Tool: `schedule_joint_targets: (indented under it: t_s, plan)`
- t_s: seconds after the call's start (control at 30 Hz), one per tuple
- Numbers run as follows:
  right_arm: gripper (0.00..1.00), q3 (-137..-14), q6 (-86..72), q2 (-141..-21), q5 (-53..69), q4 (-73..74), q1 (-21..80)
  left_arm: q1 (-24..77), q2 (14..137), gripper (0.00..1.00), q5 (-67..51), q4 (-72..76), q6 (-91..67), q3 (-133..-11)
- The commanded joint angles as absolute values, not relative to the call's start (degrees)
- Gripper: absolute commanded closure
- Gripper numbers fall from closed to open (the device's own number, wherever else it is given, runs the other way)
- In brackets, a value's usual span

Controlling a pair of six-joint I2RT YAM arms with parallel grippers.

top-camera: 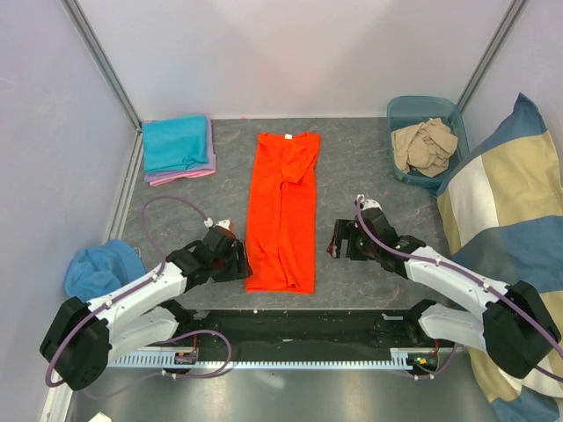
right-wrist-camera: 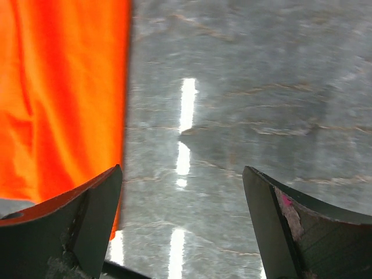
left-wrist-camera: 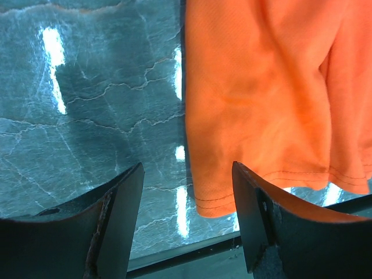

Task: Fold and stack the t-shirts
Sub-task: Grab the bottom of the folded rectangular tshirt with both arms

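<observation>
An orange t-shirt (top-camera: 283, 211), folded lengthwise into a long strip, lies flat at the table's middle with its collar to the back. My left gripper (top-camera: 236, 262) stands open at the strip's near left corner. In the left wrist view the hem corner of the orange t-shirt (left-wrist-camera: 261, 87) lies between the open left gripper (left-wrist-camera: 187, 168) fingers, nothing pinched. My right gripper (top-camera: 338, 241) is open just right of the strip; in its wrist view the right gripper (right-wrist-camera: 181, 171) spans bare table, with the orange t-shirt (right-wrist-camera: 58, 87) edge beside its left finger. Folded teal and pink-lilac t-shirts (top-camera: 179, 148) are stacked at the back left.
A teal bin (top-camera: 400, 110) at the back right holds a crumpled beige t-shirt (top-camera: 424, 145). A large blue-and-beige cushion (top-camera: 501, 211) leans along the right side. A blue cloth lump (top-camera: 97, 268) sits off the table's left edge. White walls enclose the grey table (top-camera: 369, 176).
</observation>
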State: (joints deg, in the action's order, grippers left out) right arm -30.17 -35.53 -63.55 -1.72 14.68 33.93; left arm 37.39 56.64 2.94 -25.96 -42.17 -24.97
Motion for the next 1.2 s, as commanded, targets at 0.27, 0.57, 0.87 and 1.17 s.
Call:
schedule_joint_targets:
  t_s: [0.27, 0.57, 0.87, 1.17]
  plan:
    - [0.07, -37.4, -42.7, -67.2, -7.5, 18.5, 48.7, 38.8, 56.7, 0.31, 0.3, -21.6, -45.5, -22.0]
    - [0.07, -30.8, -60.5, -67.7, -17.0, 17.6, 62.5, 39.6, 56.4, 0.32, -2.4, -20.9, -45.7, -21.7]
    - [0.19, -32.0, -70.0, -73.9, -23.0, 18.1, 67.9, 40.1, 57.9, 0.34, -3.8, -19.8, -44.7, -22.4]
    - [0.33, -35.2, -72.2, -81.2, -23.7, 16.4, 70.1, 40.3, 57.2, 0.34, -4.8, -19.5, -43.8, -22.1]
